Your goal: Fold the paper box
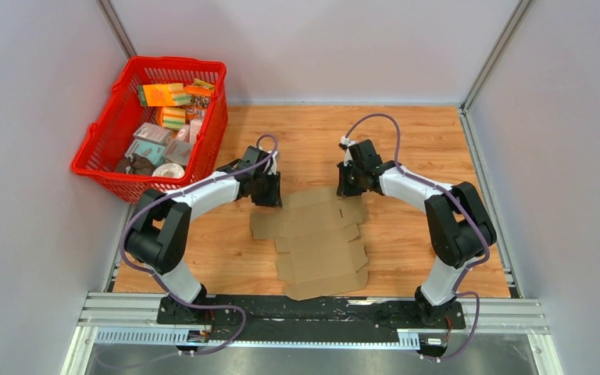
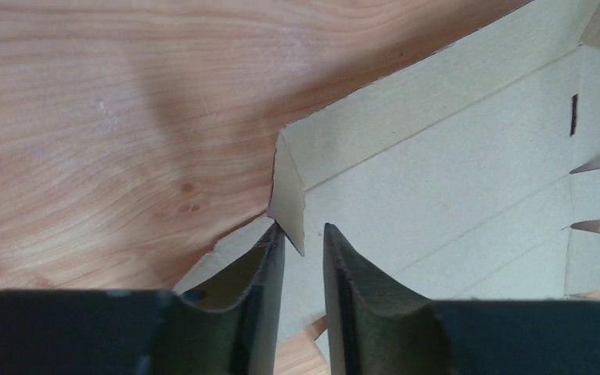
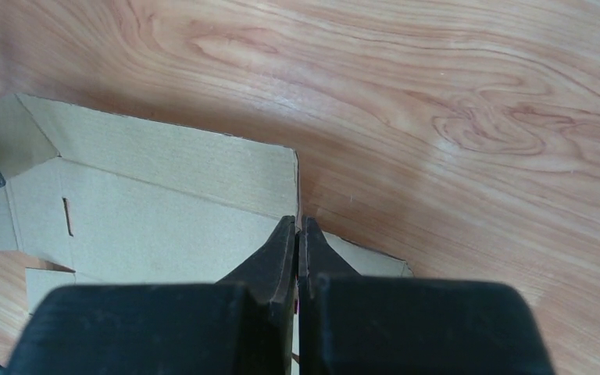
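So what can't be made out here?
Top view: fingertips of the left tool and right tool hidden under their own wrists.
Top view: packets in the red basket too small to read.
Left wrist view: the paper box cut off at the right edge, its near part behind the fingers.

Pale grey walls (image 1: 320, 47) close in the wood-grain bench (image 1: 422, 141) on 3 sides, with metal posts (image 1: 494, 55) at the 2 far corners and an aluminium rail (image 1: 508, 316) along its near edge, under soft even light
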`<state>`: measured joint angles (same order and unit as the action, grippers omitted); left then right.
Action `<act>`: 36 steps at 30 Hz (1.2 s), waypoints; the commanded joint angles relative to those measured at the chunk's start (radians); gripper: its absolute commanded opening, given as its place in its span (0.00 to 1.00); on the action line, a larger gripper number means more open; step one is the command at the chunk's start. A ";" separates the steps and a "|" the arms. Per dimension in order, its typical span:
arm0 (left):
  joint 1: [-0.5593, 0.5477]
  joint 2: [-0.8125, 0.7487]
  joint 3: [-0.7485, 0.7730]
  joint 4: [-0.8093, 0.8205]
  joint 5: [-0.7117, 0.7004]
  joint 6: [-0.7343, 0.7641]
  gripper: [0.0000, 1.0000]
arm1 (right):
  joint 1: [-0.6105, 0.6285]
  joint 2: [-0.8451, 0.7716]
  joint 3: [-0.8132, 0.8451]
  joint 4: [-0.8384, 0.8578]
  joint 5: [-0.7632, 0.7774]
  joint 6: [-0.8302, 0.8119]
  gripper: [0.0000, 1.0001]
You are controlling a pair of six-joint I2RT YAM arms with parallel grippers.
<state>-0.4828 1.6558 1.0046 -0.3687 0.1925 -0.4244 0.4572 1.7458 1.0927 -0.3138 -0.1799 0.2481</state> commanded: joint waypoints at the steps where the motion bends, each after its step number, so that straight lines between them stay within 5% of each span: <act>1: -0.036 0.022 0.077 0.044 -0.014 -0.030 0.22 | 0.024 -0.031 0.018 0.021 0.092 0.100 0.00; 4: -0.057 0.058 0.124 0.024 -0.056 -0.056 0.07 | 0.038 -0.034 0.024 0.012 0.178 0.196 0.00; 17: -0.080 0.168 0.215 0.056 -0.042 -0.100 0.08 | 0.144 0.021 0.099 0.010 0.373 0.273 0.04; 23: -0.080 0.151 0.224 0.056 -0.019 -0.093 0.28 | 0.153 0.047 0.130 -0.022 0.396 0.269 0.12; 28: -0.065 -0.005 0.140 0.027 -0.045 -0.030 0.59 | 0.126 -0.024 0.118 -0.070 0.335 0.178 0.42; 31: -0.045 -0.132 0.056 0.011 -0.038 -0.007 0.68 | 0.110 -0.107 0.078 -0.094 0.300 0.134 0.55; 36: -0.034 -0.292 -0.062 -0.016 -0.041 0.021 0.63 | 0.107 -0.183 0.022 -0.087 0.180 0.092 0.62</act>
<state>-0.5255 1.4815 1.0050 -0.3748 0.1448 -0.4507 0.5713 1.6444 1.1393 -0.4107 0.1089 0.3969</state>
